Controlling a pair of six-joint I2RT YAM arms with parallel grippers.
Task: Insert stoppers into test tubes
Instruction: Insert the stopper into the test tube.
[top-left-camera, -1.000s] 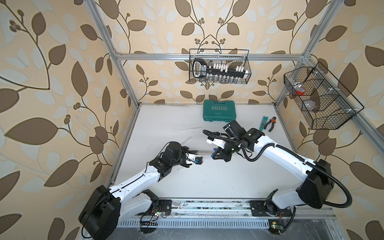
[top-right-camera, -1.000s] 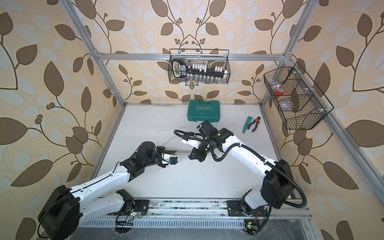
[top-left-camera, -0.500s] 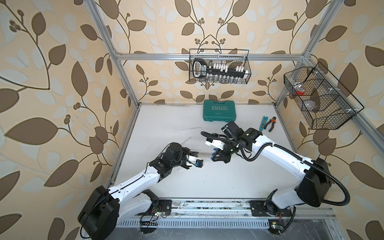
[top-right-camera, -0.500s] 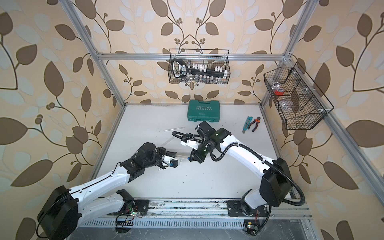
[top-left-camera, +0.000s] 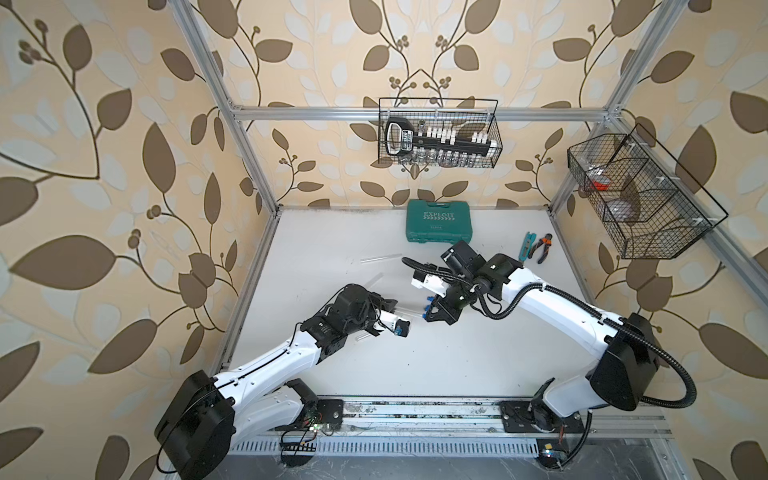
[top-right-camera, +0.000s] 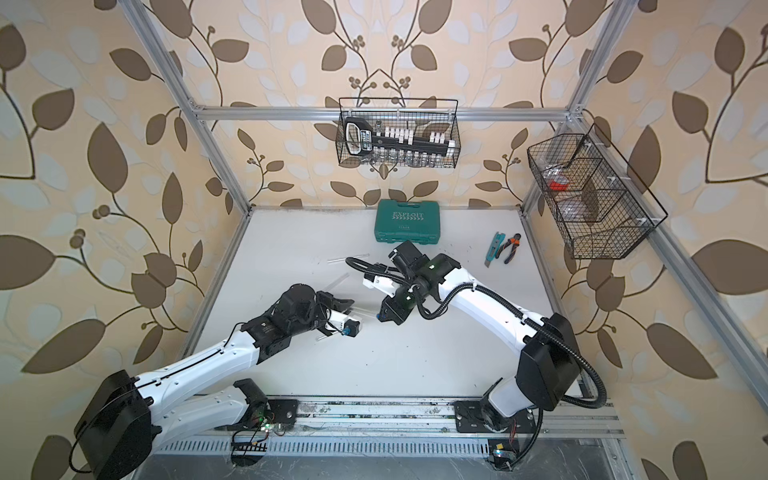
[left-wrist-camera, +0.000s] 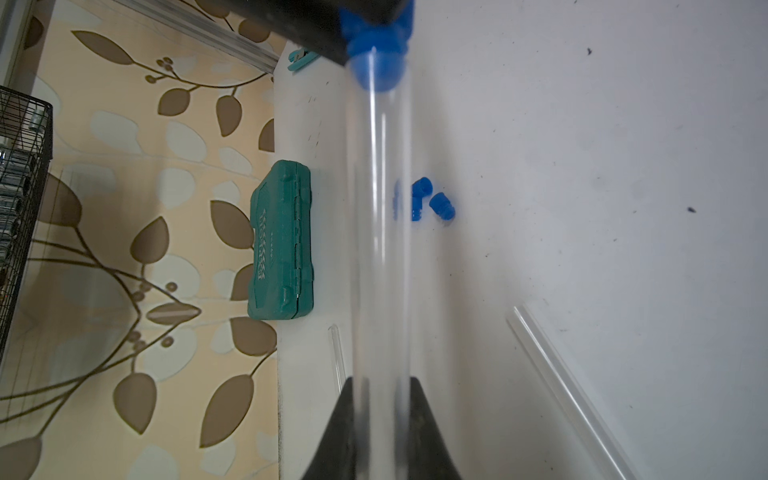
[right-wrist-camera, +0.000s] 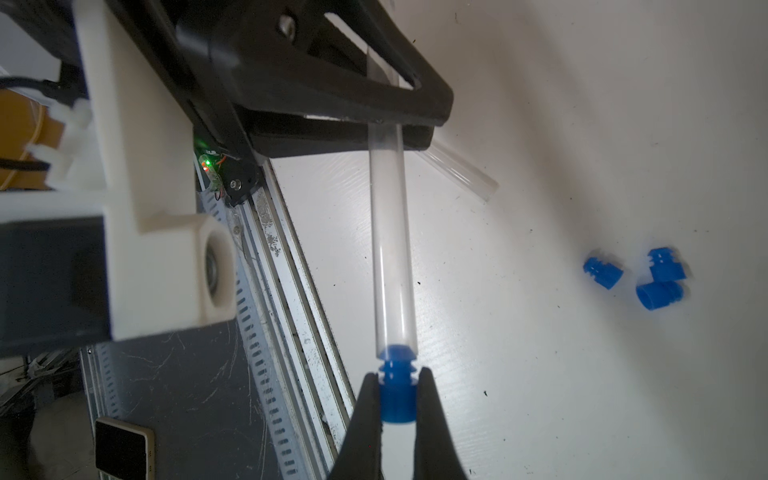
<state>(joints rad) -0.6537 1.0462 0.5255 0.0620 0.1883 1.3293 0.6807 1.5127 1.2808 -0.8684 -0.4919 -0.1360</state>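
Note right claw (right-wrist-camera: 397, 380) pinched shut on one blue stopper (right-wrist-camera: 398, 401), ribbed tip just inside the mouth of a clear tube (right-wrist-camera: 392, 249). Note left claw (left-wrist-camera: 382, 384) clamped shut farther along that tube, apparently holding it off the surface (top-left-camera: 415, 365). Judge insertion begun, not seated: most of the plug sits outside the rim.

Count three loose stoppers (right-wrist-camera: 660, 293) clustered on the surface near the meeting point. Find at least two more tubes (top-left-camera: 376, 258) lying bare beyond the left arm, none plugged as far as visible. Reckon first of four in progress, three left.

Record surface as white, flecked with dark specks. Farther back, see green tool case (top-left-camera: 439, 221) at the rear edge, with pliers (top-left-camera: 543, 247) and a teal cutter (top-left-camera: 528, 245) to its right. Beyond, note wire basket (top-left-camera: 436, 99) on the back rail holding capped vials, and a second basket (top-left-camera: 665, 245) on the right wall. Log leaf-pattern wallpaper (top-left-camera: 124, 124) all round, behind an aluminium frame (top-left-camera: 415, 112).
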